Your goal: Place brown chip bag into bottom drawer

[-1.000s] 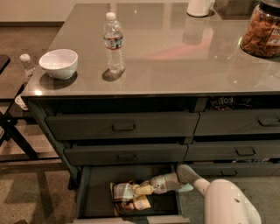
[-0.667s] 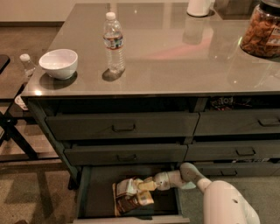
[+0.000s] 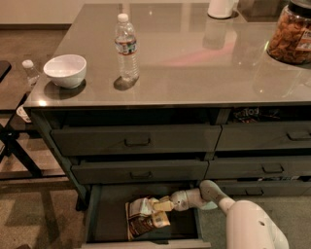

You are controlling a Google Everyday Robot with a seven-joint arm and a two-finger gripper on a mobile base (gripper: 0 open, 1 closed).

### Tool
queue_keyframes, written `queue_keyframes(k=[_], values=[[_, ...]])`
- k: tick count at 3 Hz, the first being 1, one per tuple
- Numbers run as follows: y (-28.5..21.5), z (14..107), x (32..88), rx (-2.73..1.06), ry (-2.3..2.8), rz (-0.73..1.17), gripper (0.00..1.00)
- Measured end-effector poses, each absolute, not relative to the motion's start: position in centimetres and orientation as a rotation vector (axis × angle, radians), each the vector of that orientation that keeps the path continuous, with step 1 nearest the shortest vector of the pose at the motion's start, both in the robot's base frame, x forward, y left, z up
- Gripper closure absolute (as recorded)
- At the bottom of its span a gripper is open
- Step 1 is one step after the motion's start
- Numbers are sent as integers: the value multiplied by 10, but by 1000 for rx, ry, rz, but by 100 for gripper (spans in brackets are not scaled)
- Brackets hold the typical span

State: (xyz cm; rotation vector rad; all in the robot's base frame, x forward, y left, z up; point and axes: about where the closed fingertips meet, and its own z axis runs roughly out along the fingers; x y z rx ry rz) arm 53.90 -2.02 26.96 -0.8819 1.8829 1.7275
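The brown chip bag (image 3: 146,219), crinkled tan and dark brown with white lettering, lies flat inside the open bottom drawer (image 3: 109,221) of the left column. My gripper (image 3: 160,205) reaches into the drawer from the right, at the bag's upper right edge. Its tan fingers (image 3: 163,206) rest against the bag. My white arm (image 3: 243,219) comes in from the lower right.
Two shut handled drawers (image 3: 136,141) sit above the open one. On the counter stand a water bottle (image 3: 127,47), a white bowl (image 3: 65,70), a jar of brown snacks (image 3: 291,34) and a white container (image 3: 222,8). A black stand (image 3: 14,146) is at left.
The bag has shifted a little right and settled flat in the drawer. My gripper has drawn back slightly to the right along the bag's top edge.
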Motion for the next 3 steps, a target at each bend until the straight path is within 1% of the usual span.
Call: queue_keyframes(k=[1, 2, 3], values=[[-20, 270, 539, -882, 1883, 1728, 21], [-20, 270, 539, -882, 1883, 1728, 0], [-20, 270, 539, -882, 1883, 1728, 0]])
